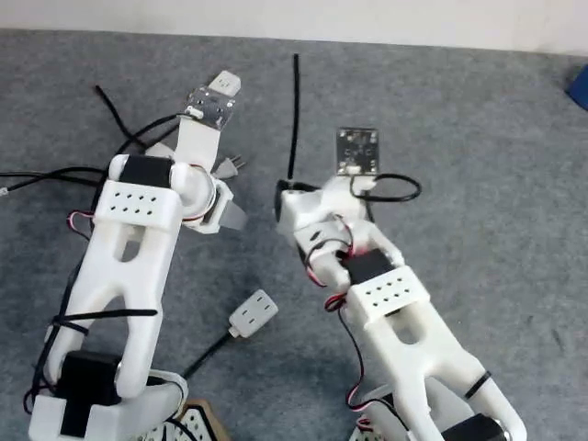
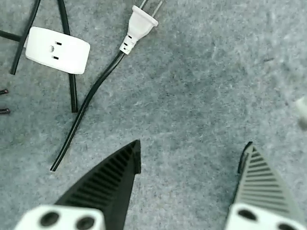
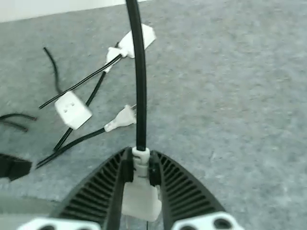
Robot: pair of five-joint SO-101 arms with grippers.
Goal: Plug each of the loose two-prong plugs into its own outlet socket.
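Right jaws clamp plug [image 3: 140,197]; left jaws spread above carpet [image 2: 206,72].

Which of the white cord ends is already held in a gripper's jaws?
The white cord end clamped in the right gripper, its black cord standing straight out of the jaws. The two-prong plug and socket lie loose on the carpet.
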